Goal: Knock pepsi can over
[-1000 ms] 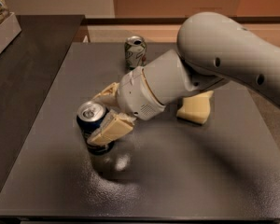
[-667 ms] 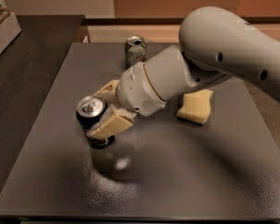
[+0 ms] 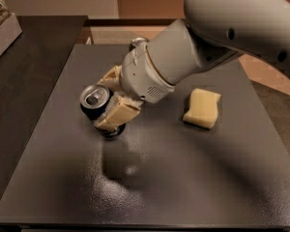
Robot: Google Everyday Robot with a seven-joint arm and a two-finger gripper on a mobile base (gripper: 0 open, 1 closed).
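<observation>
Holding the pepsi can [image 3: 93, 102] between the jaws, low over the dark surface [image 3: 183, 178], at the end of the pale grey arm [image 3: 174, 62] reaching in from the upper right. Narrowed onto the can from both sides: one cream finger [image 3: 120, 116] laid across the near flank, the other [image 3: 111, 75] tucked behind the far flank.

Tipped rather than upright, with the silver top leaning up and left, away from the wrist, and the base down under the near finger, clear of the surface. Gripped mid-body, probably to use the wrist as a lever, tilting the whole can in the air.

Not yet lying flat, so judged only partly done. Next, most likely: rolling the wrist further toward the leaning side, then releasing close to the surface. Worth guarding against a roll once down, given a round body on a smooth top.

Behind the jaws, mostly hidden by the wrist: a second can [image 3: 137, 42], only its silver rim showing. Well apart to the right of the jaws: a yellow sponge-like block [image 3: 202, 108], lying flat. Neither in the way of a fall toward the open left side.
</observation>
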